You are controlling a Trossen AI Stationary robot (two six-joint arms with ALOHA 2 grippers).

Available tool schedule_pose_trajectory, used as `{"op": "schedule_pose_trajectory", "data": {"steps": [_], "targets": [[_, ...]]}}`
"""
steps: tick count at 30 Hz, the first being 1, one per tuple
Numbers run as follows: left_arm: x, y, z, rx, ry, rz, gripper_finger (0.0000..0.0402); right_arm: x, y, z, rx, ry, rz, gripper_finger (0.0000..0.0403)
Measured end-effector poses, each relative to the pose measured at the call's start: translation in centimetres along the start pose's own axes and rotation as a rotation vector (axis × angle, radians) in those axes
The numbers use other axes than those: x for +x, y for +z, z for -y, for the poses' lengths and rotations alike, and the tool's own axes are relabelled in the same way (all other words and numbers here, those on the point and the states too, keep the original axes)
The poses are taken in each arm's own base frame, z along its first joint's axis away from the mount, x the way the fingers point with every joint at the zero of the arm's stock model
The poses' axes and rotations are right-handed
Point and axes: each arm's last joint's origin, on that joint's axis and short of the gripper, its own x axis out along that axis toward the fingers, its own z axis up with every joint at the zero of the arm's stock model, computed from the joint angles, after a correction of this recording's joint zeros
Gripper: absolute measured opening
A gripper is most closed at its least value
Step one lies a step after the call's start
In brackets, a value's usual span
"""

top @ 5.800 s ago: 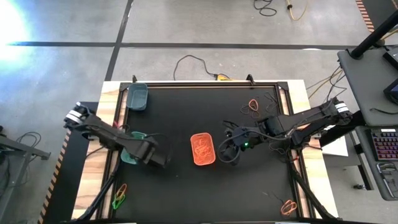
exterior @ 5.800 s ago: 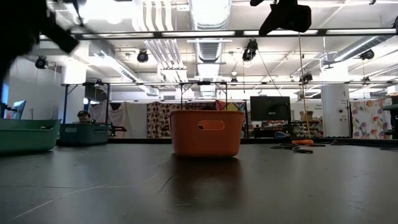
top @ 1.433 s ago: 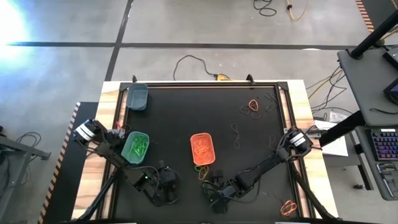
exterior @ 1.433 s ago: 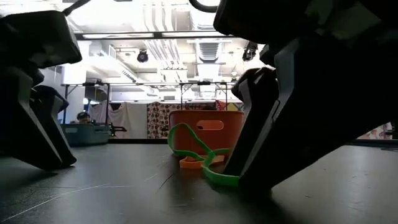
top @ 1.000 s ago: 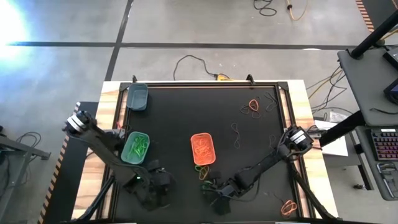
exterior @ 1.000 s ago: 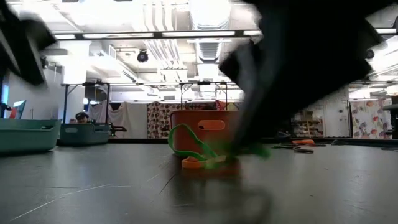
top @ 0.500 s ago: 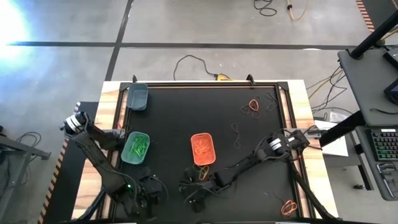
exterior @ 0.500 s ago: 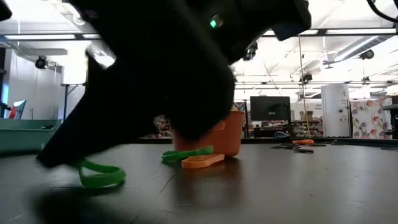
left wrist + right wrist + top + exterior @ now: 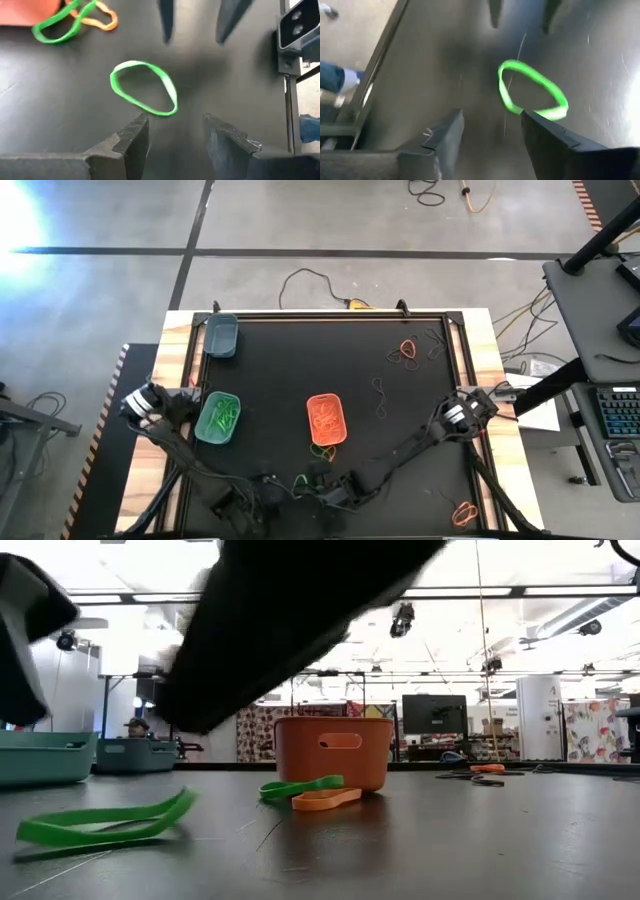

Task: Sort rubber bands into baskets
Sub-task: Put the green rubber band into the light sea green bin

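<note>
Black tabletop [image 9: 280, 370] carries three baskets: dark grey-teal basket [image 9: 221, 335] at 10 o'clock, light teal-green basket [image 9: 218, 418] at 9, orange basket [image 9: 326, 418] centre; right gripper [image 9: 322, 485] has swung leftward along the 6 o'clock edge, fingers spread and empty; left gripper [image 9: 250, 500] faces it, also spread; between them lies a green rubber band [image 9: 144, 94], apparently dragged over and let go, so the left arm can probably take it to the teal-green basket; a green and orange pair [image 9: 305, 792] waits beside the orange basket
</note>
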Motion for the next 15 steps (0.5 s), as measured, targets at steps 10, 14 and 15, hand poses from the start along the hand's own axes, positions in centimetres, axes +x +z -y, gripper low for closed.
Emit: {"op": "schedule_pose_trajectory", "data": {"steps": [10, 14, 15], "targets": [[3.4, -0.9, 0.1, -0.036, 0.034, -0.012, 0.0169, -0.8, -1.1, -1.9, 0.146, -0.002, -0.084, 0.0215], [4.8, -1.1, 1.1, -0.02, 0.019, 0.006, 0.0169, -0.7, -1.2, -1.9, 0.157, -0.007, -0.095, 0.0215], [5.0, -1.2, 1.1, -0.022, 0.029, 0.011, 0.0169, -0.7, -1.3, -1.9, 0.156, -0.009, -0.099, 0.0215]]}}
